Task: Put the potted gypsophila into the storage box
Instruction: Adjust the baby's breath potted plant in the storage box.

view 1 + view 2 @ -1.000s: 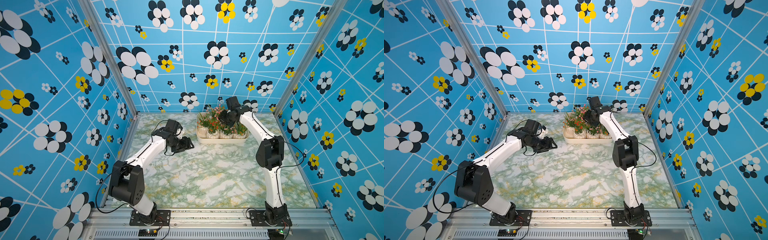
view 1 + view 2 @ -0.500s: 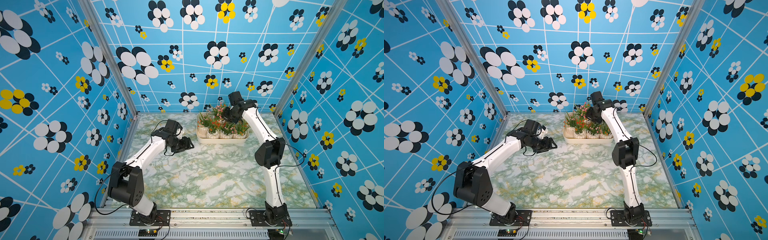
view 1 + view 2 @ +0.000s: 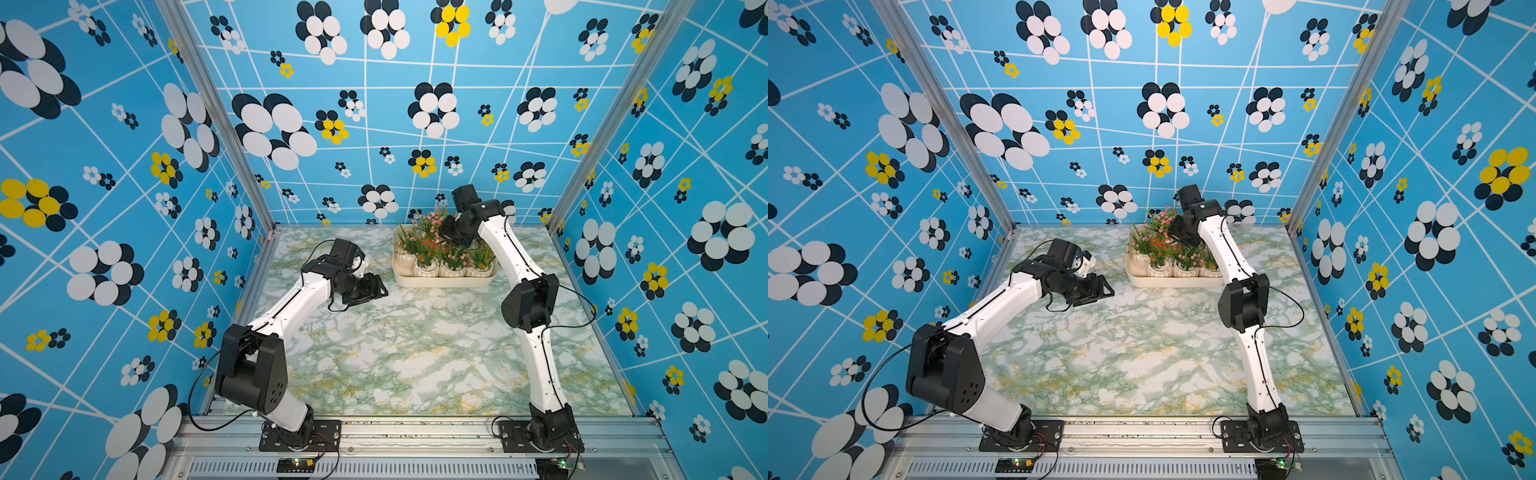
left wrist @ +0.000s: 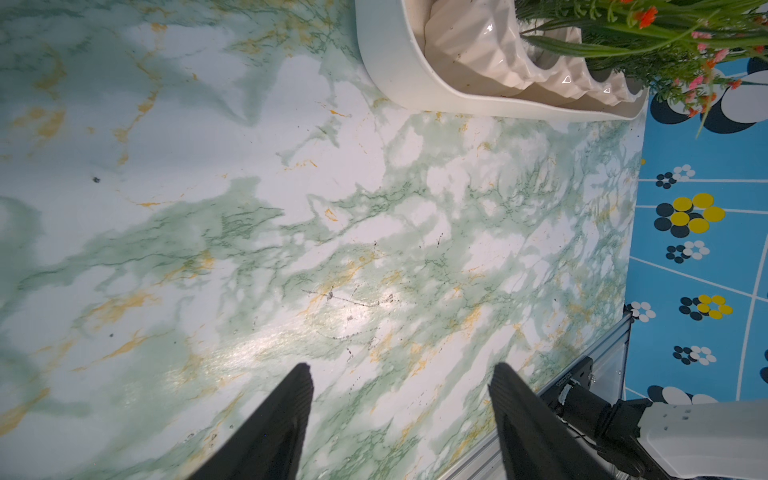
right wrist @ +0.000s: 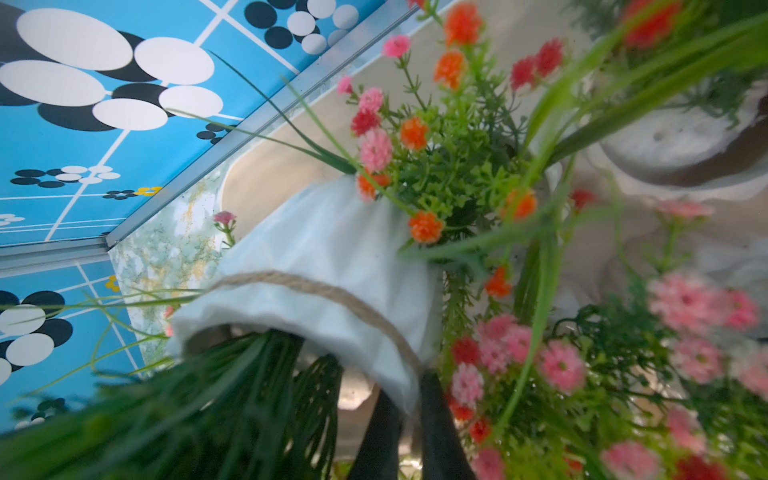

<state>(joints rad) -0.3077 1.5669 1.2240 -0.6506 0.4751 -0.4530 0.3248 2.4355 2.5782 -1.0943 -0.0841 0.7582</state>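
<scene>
At the far end of the marble-patterned tabletop (image 3: 415, 353), the right gripper (image 5: 409, 395) is pinching the rim of a tilted potted gypsophila (image 5: 324, 266), twine banding its white pot, over the back of the cream storage box (image 3: 444, 283); whether the pot is touching the box floor cannot be told. Other pots (image 3: 452, 272) are standing in a row along the box's near wall. Just beside the box, the left gripper (image 4: 401, 374) is hovering over bare tabletop, jaws spread wide, holding nothing
</scene>
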